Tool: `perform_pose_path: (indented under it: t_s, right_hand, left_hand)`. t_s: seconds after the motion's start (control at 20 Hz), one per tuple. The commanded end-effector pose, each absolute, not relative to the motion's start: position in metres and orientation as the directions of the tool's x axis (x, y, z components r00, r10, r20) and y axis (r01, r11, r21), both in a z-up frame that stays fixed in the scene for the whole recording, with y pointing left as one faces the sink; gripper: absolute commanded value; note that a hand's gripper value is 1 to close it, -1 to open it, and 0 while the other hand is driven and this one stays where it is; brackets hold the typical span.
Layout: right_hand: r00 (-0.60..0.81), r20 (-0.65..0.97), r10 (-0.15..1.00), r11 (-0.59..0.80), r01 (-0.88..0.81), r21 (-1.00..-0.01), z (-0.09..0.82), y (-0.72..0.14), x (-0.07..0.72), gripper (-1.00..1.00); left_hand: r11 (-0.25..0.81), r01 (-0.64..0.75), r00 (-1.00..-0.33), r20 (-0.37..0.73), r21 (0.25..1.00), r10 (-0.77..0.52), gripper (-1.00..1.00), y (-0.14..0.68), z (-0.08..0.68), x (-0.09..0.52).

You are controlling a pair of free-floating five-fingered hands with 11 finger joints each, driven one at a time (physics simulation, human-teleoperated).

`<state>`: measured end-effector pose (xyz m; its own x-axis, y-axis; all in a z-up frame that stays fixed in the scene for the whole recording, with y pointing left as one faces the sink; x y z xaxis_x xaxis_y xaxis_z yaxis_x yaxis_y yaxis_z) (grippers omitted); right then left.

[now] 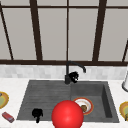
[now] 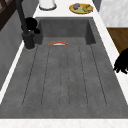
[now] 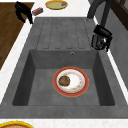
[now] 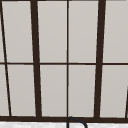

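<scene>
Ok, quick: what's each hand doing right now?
Left hand: over the sink's front edge, fingers curled, holding nothing.
Right hand: at the faucet base; grip cannot be told.

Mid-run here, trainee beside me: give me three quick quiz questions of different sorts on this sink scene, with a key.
1. True or false: the right hand is at the base of the faucet.
2. Where does the red-rimmed plate lie? A) on the counter B) in the sink basin C) on the drainboard
3. Fill in: the left hand hangs near the front edge of the ___.

Key: 1 true; 2 B; 3 drainboard.
</scene>
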<state>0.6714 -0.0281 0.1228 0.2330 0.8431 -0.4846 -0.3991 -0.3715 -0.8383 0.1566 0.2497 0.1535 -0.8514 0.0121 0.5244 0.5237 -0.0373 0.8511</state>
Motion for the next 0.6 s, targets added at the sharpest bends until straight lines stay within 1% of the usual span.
perform_pose_path:
  t_s: [0.0, 0.45, 0.55]
  right_hand:
    - [0.227, -0.487, 0.843, -0.371, -0.409, -0.833, 0.116, 0.003, 0.682, 1.00]
    - [0.225, -0.488, 0.843, -0.376, -0.402, -0.835, 0.116, 0.003, 0.679, 1.00]
    - [0.227, -0.438, 0.870, -0.328, -0.399, -0.856, 0.126, -0.001, 0.676, 1.00]
  left_hand:
    - [-0.037, 0.524, -0.851, 0.524, 0.851, 0.012, 0.00, 0.250, 0.153, 0.157]
    - [-0.037, 0.524, -0.851, 0.524, 0.851, 0.012, 0.00, 0.250, 0.153, 0.157]
    - [-0.037, 0.524, -0.851, 0.524, 0.851, 0.012, 0.00, 0.250, 0.153, 0.157]
